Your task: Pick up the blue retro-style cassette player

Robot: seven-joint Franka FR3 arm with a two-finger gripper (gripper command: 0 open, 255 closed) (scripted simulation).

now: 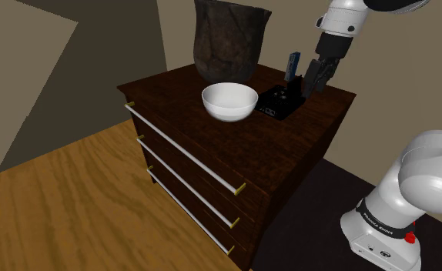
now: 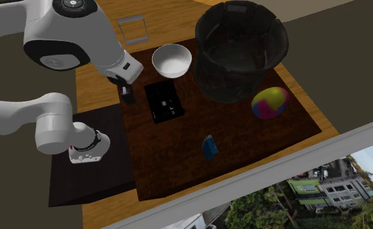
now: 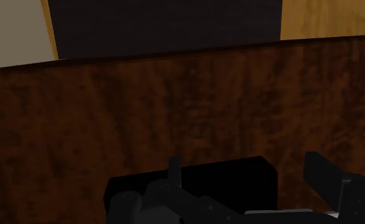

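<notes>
A dark wood top (image 3: pixel 175 108), a flat black box (image 3: pixel 238 177) by the parted fingers (image 3: pixel 324 175) — tan floor (image 3: pixel 330 19) beyond the edge

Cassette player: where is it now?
In the shoulder view, the blue player stands on the dresser, behind the black box, just left of the tool.

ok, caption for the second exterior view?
Black gripper hovers by flat black device; small blue cassette player sits apart on dark wooden dresser.
</notes>
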